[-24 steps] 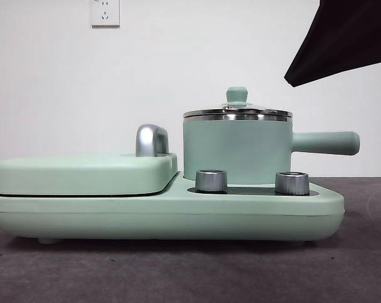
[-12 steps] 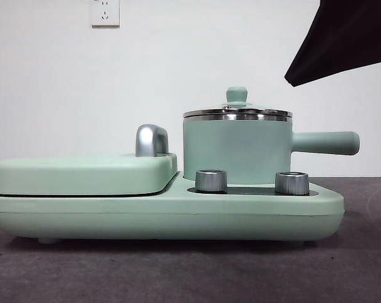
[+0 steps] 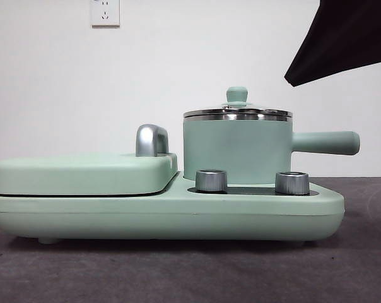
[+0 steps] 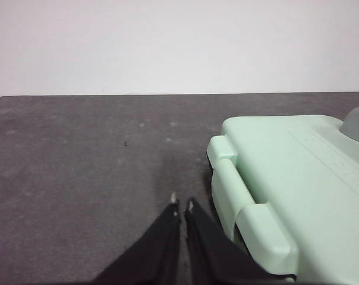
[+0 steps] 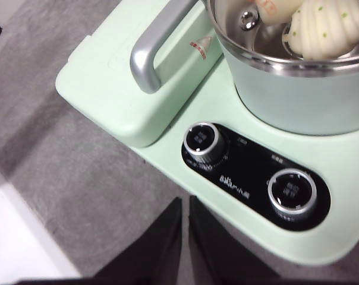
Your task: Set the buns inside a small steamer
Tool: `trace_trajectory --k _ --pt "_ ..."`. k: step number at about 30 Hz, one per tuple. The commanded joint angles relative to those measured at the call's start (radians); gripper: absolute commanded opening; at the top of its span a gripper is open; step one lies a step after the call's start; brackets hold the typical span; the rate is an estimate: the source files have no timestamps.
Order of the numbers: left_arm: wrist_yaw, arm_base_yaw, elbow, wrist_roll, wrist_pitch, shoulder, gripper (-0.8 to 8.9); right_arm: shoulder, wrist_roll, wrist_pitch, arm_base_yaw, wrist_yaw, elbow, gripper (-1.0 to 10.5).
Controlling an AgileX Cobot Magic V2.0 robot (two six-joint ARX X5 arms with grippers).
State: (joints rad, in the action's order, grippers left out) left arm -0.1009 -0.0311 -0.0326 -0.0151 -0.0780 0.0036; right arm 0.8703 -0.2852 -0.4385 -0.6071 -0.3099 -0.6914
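Buns, ridged white green-specked one [image 5: 328, 27] and smooth cream one [image 5: 274, 9], sit inside lidded mint-green steel-rimmed steamer [image 3: 237, 148]; left gripper [image 4: 181, 206] and right gripper [image 5: 185, 202] both empty, jaws nearly closed, parked clear since loading looks done.

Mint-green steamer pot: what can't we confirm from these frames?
- Front view: the buns are hidden by the mint-green steamer pot wall and its glass lid with green knob.
- Right wrist view: the smooth cream bun and ridged white green-specked bun are cut off by the picture's edge.
- Front view: the black arm is cut at the corner, so the rest of the right arm stays unseen.
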Motion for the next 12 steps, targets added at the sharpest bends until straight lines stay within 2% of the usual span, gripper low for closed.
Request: trace_trajectory --k 1,3,6,10,12 --pt "0.002 -0.001 0.020 -0.002 0.011 0.000 0.20 -0.004 0.047 0.017 -0.005 0.004 -0.004 0.2" --pt "0.002 -0.001 0.020 -0.002 0.011 0.000 0.20 -0.037 0.156 0.019 0.014 0.043 0.006 0.2" --pt "0.002 -0.001 0.020 -0.002 0.011 0.000 0.20 -0.116 0.262 0.090 0.060 0.106 0.066 0.2" --pt "0.002 -0.001 0.020 -0.002 0.011 0.000 0.20 -0.296 0.308 0.237 0.178 0.116 0.222 0.2" --pt "0.002 -0.001 0.020 -0.002 0.011 0.000 0.20 -0.410 0.330 0.300 0.256 0.158 0.314 0.2"
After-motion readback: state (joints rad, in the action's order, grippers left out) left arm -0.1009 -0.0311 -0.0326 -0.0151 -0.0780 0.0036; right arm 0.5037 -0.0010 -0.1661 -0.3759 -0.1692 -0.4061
